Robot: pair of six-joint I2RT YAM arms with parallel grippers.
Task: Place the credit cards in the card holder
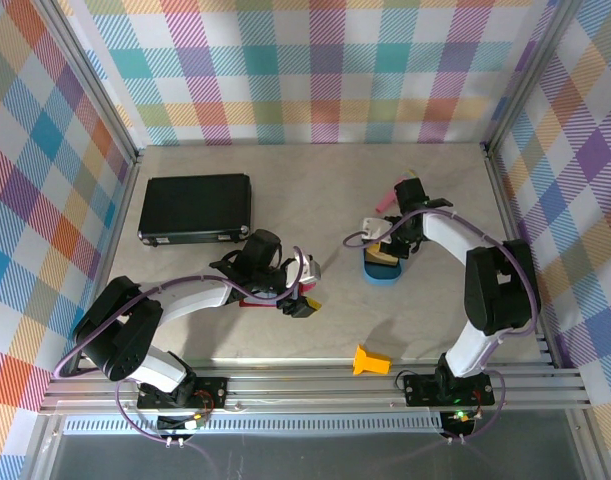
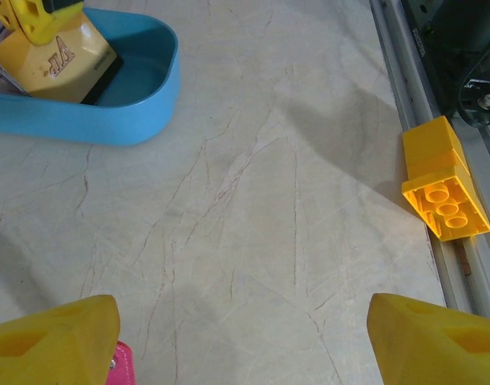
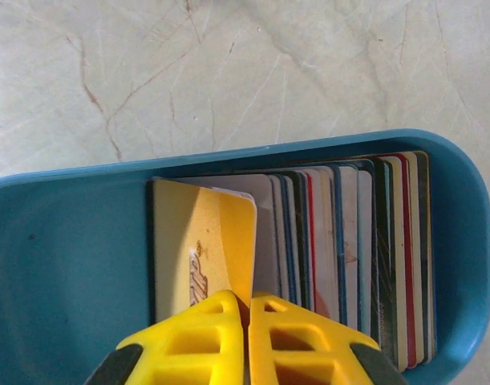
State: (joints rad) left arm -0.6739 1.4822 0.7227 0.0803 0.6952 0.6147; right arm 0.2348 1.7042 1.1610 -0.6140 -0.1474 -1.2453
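Right fingers (image 3: 198, 341) seemingly pinch the gold card (image 3: 200, 233); blue tray (image 3: 68, 265) around it.

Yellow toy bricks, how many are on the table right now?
1. The yellow brick lies at the near edge of the table, against the metal rail, nearer the right arm's base. Others may hide under the arms.

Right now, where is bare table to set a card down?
Free: between the blue tray and the yellow brick, ahead of the open left gripper; also the far middle, right of the black case. Crowded: the tray, where the right gripper pinches a gold card.
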